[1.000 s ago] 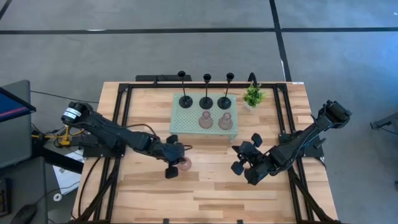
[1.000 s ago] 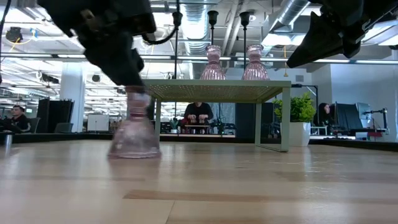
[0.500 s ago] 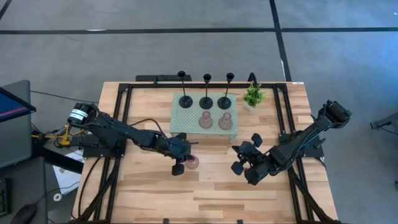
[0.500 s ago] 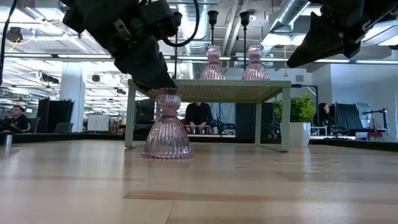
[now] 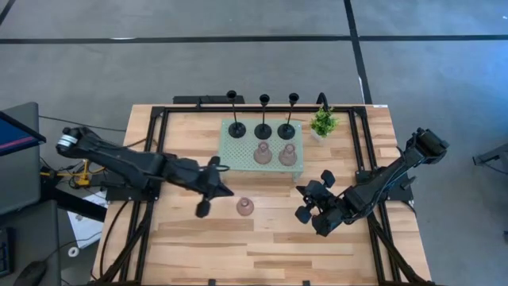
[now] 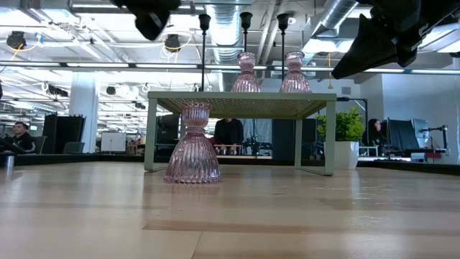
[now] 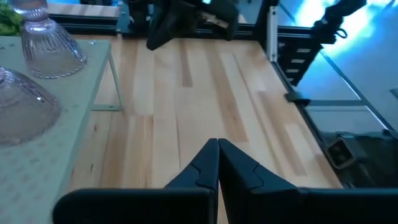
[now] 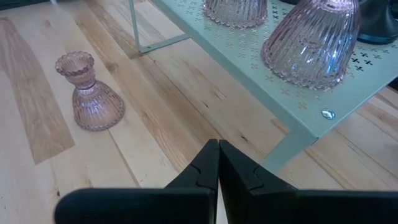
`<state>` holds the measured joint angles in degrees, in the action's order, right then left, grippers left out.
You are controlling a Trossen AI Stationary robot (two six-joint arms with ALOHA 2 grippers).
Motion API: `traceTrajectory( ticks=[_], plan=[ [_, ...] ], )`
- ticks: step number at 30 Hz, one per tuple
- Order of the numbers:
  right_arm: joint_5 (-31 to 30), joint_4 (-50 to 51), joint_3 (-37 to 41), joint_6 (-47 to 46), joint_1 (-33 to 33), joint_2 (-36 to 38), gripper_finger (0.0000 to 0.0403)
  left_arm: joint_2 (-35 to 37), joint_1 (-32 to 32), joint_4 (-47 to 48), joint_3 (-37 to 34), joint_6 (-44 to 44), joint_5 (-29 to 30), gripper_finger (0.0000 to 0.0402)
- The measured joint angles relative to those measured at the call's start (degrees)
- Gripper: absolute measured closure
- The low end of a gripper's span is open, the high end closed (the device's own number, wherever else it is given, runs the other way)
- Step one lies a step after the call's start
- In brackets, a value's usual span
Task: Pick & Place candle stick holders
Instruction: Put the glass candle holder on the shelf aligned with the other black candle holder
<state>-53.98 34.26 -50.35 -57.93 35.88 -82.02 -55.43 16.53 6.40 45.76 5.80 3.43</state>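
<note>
One pink glass holder point(image 5: 245, 207) stands upright on its wide base on the bare wood in front of the pale green tray point(image 5: 238, 151); it also shows in the low view point(image 6: 192, 144) and the right wrist view point(image 8: 90, 93). Two more pink holders point(image 5: 263, 153) point(image 5: 288, 155) and three black stemmed holders point(image 5: 236, 127) point(image 5: 263, 129) point(image 5: 287, 129) stand on the tray. My left gripper point(image 5: 220, 189) is shut and empty, raised left of the lone pink holder. My right gripper point(image 5: 313, 202) is shut and empty, above the table to its right.
A small green potted plant point(image 5: 322, 121) stands at the tray's far right corner. The tray stands on thin legs point(image 6: 329, 140), with open space beneath. Black frame rails point(image 5: 151, 159) run along the table's sides. Bare wood point(image 5: 262, 246) lies toward the near edge.
My left gripper has pushed the pink holder toward the table's right, then risen and drawn back toward the left. The holder now stands upright on the wood in front of the tray. My right arm has kept still.
</note>
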Motion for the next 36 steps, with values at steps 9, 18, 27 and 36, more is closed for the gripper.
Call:
traceTrajectory(
  ticks=[9,18,27,36],
  plan=[
    [0.0,0.0,0.0,0.0,0.0,0.0,0.0403,4.8,11.9,15.2,0.0,2.7,11.3,0.0396],
    [0.0,-0.4,0.0,-0.1,0.0,0.0,0.0403,3.5,22.3,13.2,-8.4,2.4,18.9,0.0396],
    [0.0,-0.4,0.0,1.4,0.0,0.0,0.0403,3.5,20.1,-12.0,-21.2,-2.6,19.5,0.0396],
    [0.0,-0.4,0.0,1.4,0.0,0.0,0.0403,2.4,18.8,-18.9,-27.9,-1.8,19.0,0.0396]
  ],
)
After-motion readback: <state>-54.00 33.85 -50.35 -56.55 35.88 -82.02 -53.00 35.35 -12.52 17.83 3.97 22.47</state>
